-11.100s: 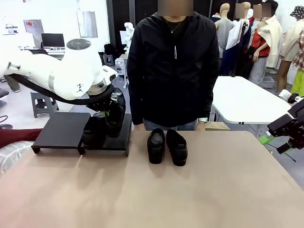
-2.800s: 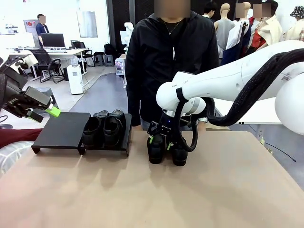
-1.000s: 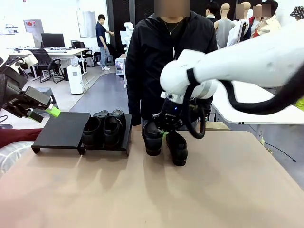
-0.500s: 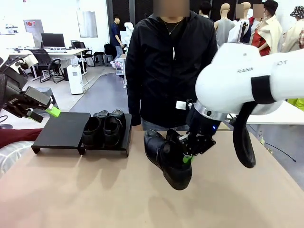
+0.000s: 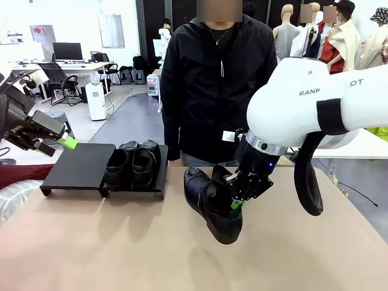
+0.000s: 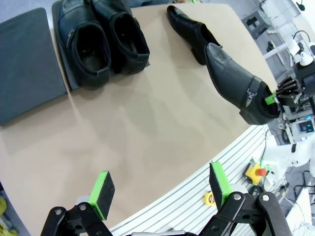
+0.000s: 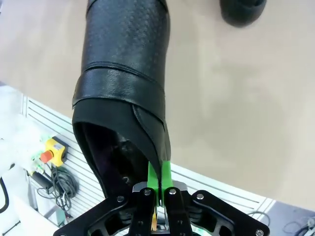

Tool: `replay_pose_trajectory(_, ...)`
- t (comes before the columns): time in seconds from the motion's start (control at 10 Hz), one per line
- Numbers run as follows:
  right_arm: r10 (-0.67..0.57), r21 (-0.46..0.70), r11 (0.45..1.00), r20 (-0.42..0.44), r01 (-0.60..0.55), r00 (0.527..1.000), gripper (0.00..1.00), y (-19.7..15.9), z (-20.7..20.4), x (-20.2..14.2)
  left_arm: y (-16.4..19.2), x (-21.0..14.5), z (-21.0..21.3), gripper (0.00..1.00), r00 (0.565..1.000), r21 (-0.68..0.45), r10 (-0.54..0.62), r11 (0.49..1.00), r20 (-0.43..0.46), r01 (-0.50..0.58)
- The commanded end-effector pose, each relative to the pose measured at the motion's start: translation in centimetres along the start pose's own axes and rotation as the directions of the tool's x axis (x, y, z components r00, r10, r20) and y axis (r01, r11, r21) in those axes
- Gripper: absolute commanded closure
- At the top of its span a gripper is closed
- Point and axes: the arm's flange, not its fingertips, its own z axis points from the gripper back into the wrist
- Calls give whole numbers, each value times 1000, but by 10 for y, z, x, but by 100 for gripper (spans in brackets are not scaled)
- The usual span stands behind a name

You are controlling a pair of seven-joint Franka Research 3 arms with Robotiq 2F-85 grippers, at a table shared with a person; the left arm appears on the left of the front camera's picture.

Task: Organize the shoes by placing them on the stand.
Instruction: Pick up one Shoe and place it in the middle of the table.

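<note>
My right gripper [image 5: 236, 199] is shut on the back rim of a black loafer [image 5: 216, 212] and holds it tilted above the middle of the tan table. In the right wrist view the green pads [image 7: 153, 173] pinch the rim of that shoe [image 7: 128, 73], and its toe points away. A second loafer [image 6: 189, 27] lies on the table beyond it. Two more shoes [image 5: 131, 165] sit side by side on the right panel of the black stand [image 5: 79, 167], whose left panel is bare. My left gripper [image 5: 54, 144] hangs open off the table's left edge, with nothing between its fingers [image 6: 102, 192].
A person in a black jacket [image 5: 221, 79] stands at the far edge, behind the held shoe. A white table [image 5: 315, 130] is at the back right. Below the table's near edge lie a ribbed white surface [image 6: 231, 157] and a yellow box with a red button [image 6: 257, 172].
My right arm has swung round and carried the shoe from beside its mate toward the near side, tilting it. Over the last half second it barely shifted. The left arm had opened its gripper and moved up and away from the stand.
</note>
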Motion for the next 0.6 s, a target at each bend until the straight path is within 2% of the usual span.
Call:
replay_pose_trajectory(0.0,54,56,997,62,-58,997,100,26,-20,-14,0,1,2,0,1000,-7,6,1000,-3,-6)
replay_pose_trajectory(0.2,20,119,992,107,-33,994,100,73,-51,-39,0,1,2,0,1000,-7,6,1000,-3,-6)
replay_pose_trajectory(0.3,-20,162,987,108,2,994,100,94,-66,-39,0,1,2,0,1000,-7,6,1000,-3,-6)
replay_pose_trajectory(0.5,-83,213,973,-45,91,996,100,120,-103,-15,0,1,2,0,1000,-7,6,1000,-3,-6)
